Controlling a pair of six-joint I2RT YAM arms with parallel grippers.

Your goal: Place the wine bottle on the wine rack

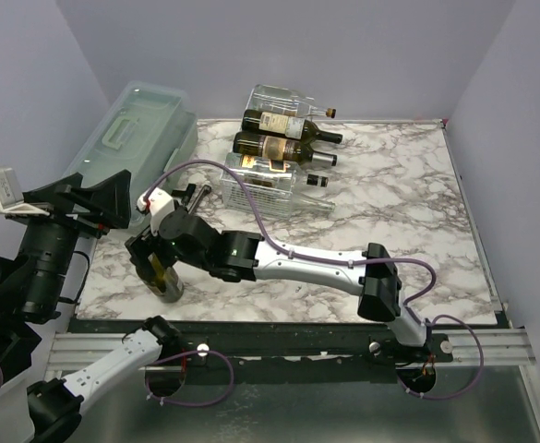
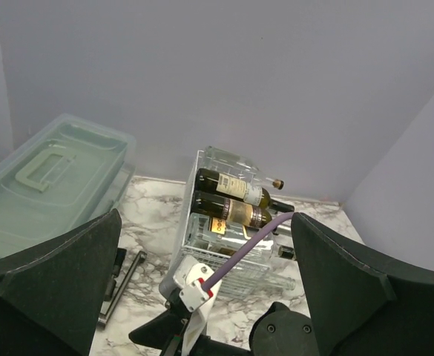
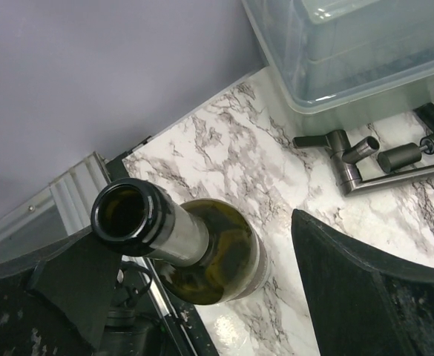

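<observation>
While right gripper (image 3: 187, 259) brackets wine bottle (image 3: 224, 256) neck, fingers (image 3: 365, 297) apart, skewed closing could tip it off table edge (image 3: 165, 167) beside hand.

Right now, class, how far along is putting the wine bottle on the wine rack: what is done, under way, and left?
Done: several other bottles lie in the wine rack. In hand: the right gripper has open fingers on either side of the wine bottle, which stands upright away from the rack; it is not yet clamped. Left: close, lift, carry it over and lay it down.
</observation>
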